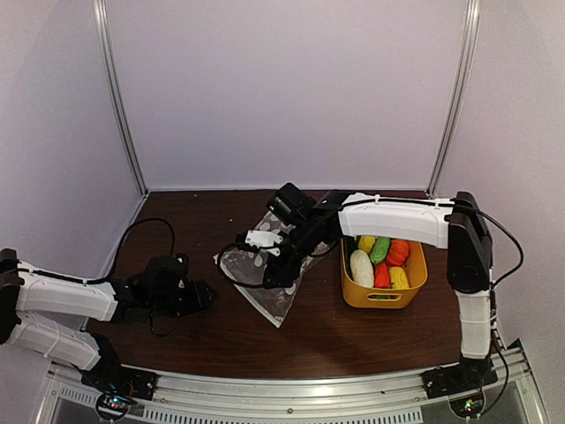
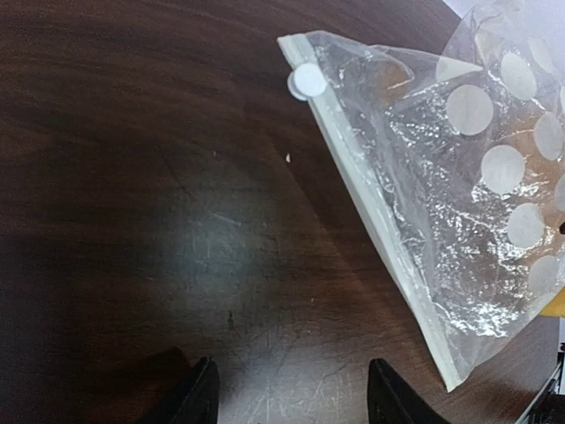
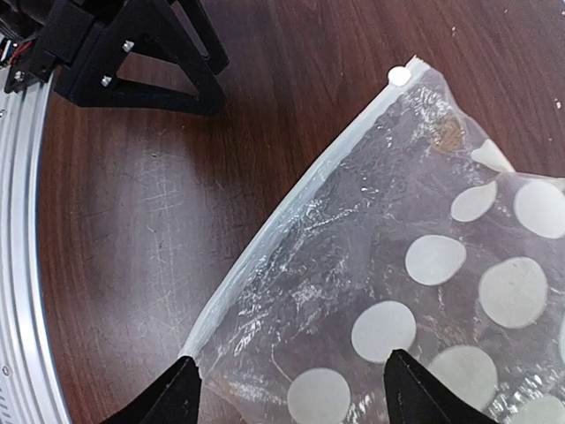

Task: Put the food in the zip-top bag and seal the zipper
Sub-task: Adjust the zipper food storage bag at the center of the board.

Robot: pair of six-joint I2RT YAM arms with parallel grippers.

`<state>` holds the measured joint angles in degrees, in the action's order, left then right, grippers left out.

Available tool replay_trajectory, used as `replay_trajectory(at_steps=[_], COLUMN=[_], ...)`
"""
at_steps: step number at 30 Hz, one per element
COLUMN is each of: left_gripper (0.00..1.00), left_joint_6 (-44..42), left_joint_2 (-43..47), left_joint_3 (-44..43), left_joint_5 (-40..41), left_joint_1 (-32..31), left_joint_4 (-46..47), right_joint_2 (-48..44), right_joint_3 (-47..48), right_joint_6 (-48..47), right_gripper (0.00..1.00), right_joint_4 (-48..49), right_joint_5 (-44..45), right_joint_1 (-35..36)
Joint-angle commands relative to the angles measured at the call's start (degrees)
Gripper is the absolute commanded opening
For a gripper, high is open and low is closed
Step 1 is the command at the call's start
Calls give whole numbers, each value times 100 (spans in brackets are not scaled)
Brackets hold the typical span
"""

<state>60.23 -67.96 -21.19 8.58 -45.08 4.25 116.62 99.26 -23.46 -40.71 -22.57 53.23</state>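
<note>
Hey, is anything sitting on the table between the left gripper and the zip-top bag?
Nothing visible. In the left wrist view, only bare table lies between the open left gripper and the zipper of the zip-top bag, which lies ahead and to the right.

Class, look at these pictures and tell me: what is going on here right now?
The right gripper is open, low over the zip-top bag, which lies on the table. The left gripper is open above bare table beside the bag, holding nothing. The food sits in the yellow basket, and the bag looks empty, so no piece has gone in yet.
</note>
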Motion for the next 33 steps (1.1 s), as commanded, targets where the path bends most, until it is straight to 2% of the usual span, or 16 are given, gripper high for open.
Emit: replay_trajectory(at_steps=[1, 8, 13, 18, 26, 33], left_gripper=[56, 56, 56, 55, 40, 36], left_joint_6=[528, 79, 38, 71, 49, 17], left_joint_2=[-391, -1638, -2429, -3170, -3416, -3662], left_joint_3=[296, 112, 19, -277, -385, -438], left_joint_5=[-131, -494, -841, -1366, -1392, -1210], left_joint_1=[17, 17, 26, 27, 26, 30], left_joint_4=[1308, 2499, 3511, 3923, 4232, 4510], right_joint_2=[649, 1347, 1458, 1454, 1438, 1514], right_joint_3=[442, 827, 826, 754, 752, 761], right_joint_6=[262, 297, 380, 384, 432, 465], right_gripper=[74, 75, 75, 75, 75, 73], right_joint_4=[-217, -378, -402, -444, -429, -429], right_joint_5=[202, -573, -1072, -1235, -1399, -1470], right_joint_1=[30, -131, -421, -516, -517, -516])
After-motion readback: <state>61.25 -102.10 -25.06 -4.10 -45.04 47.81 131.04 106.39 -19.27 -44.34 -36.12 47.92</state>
